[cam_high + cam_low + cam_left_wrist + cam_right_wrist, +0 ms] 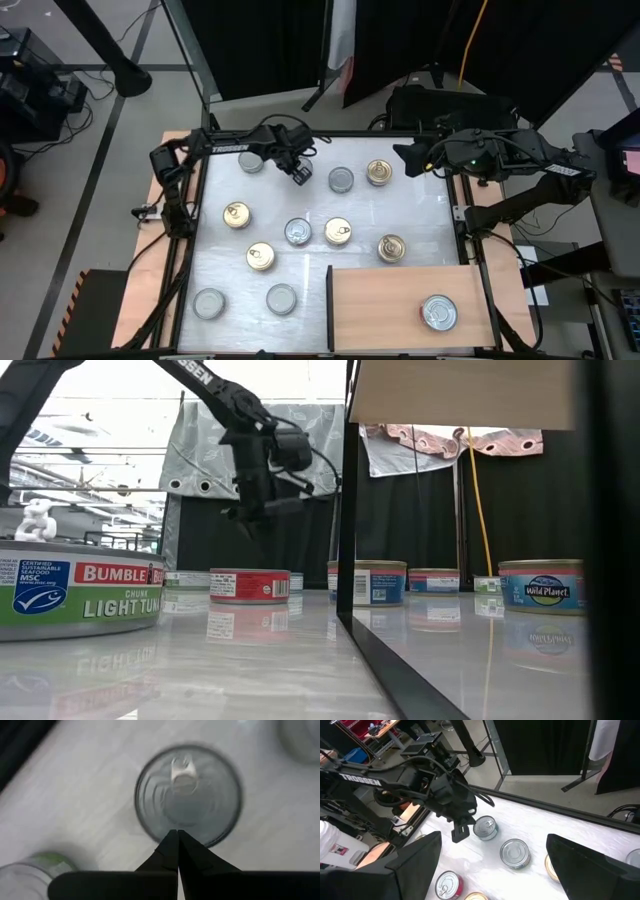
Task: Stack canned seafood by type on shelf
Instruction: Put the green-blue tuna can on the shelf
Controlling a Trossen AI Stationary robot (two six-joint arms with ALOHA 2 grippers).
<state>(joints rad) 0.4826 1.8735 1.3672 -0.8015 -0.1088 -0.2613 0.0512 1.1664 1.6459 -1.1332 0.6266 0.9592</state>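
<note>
Your left gripper (299,176) hangs in the upper middle of the overhead frame with its fingers pressed together on nothing, poised over a silver-topped tin (188,795) that fills the centre of its wrist view. With the fingers together like that, a descent would, in my judgement, land the tips on the lid and shove or tip the tin instead of straddling it, so part them first. Other tins sit close by, one at the lower left of that wrist view (31,876), and a sideways nudge could send one sliding on the glossy white table (420,225). Your right gripper (402,158) waits at the upper right of the overhead frame with its fingers spread wide, holding nothing. The shelf (385,305), the light wooden board at the lower right of the overhead frame, carries just one silver-topped tin (438,312) towards its right side, while the rest of the silver and gold tops are scattered over the table, so a mix-up of types is your other risk. In the table-level view you can read "BUMBLE" and "CHUNK LIGHT TUNA" with "CERTIFIED SUSTAINABLE SEAFOOD MSC" on the big near tin (75,592) at lower left, and "Wild Planet" on the blue tin (541,587) at right. The left arm (228,148) is lettered "TROSSEN".
</note>
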